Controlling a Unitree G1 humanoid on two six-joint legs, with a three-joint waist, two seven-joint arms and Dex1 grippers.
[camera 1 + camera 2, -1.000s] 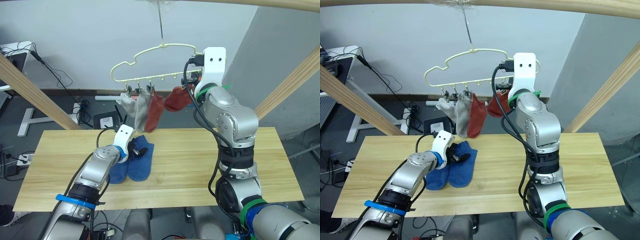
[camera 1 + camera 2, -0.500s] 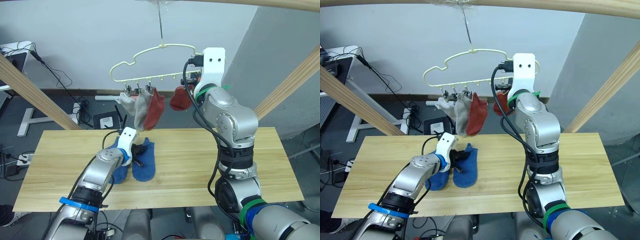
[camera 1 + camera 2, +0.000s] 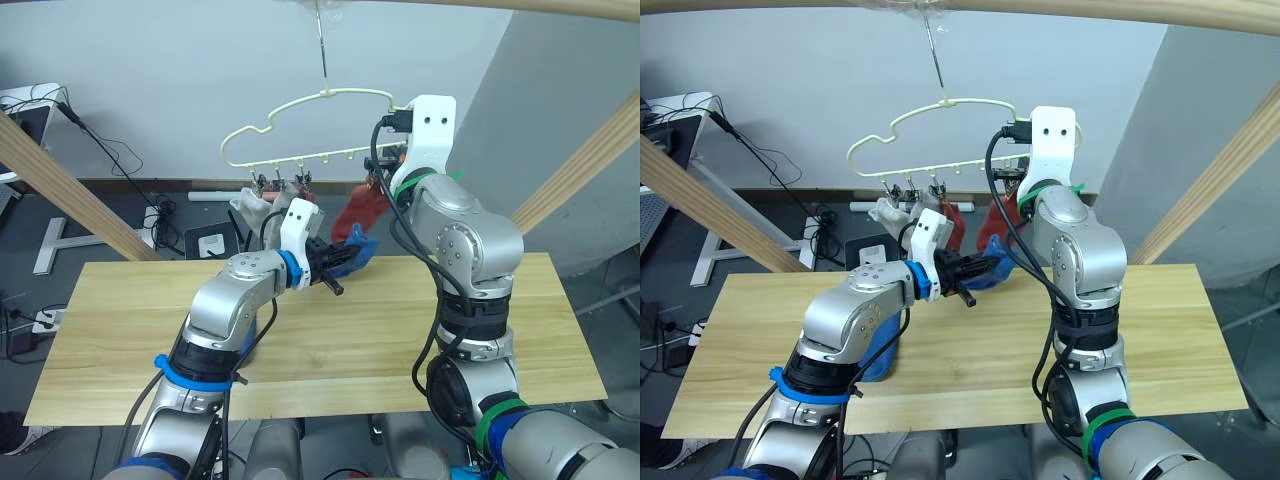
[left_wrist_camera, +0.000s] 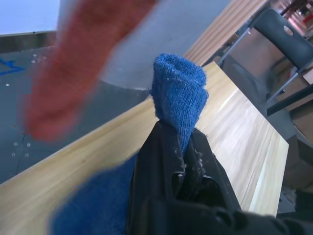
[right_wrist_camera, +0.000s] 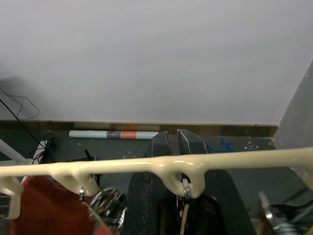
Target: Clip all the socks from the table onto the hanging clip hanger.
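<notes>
blue sock raised toward the hanger

left claw (image 3: 345, 262), frame centre, clenched on a blue sock (image 3: 360, 247) above the counter (image 3: 560, 330). right claw (image 5: 172, 142) pinches a clip on the clip hanger (image 3: 300, 110), upper centre. best feed the cuff squarely into that clip. no legible writing.

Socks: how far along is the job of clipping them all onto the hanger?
Done: grey socks and rust-red socks hang clipped on the clip hanger. In hand: the left hand holds one blue sock above the table. Left: clipping it, then the second blue sock lying on the table.
</notes>
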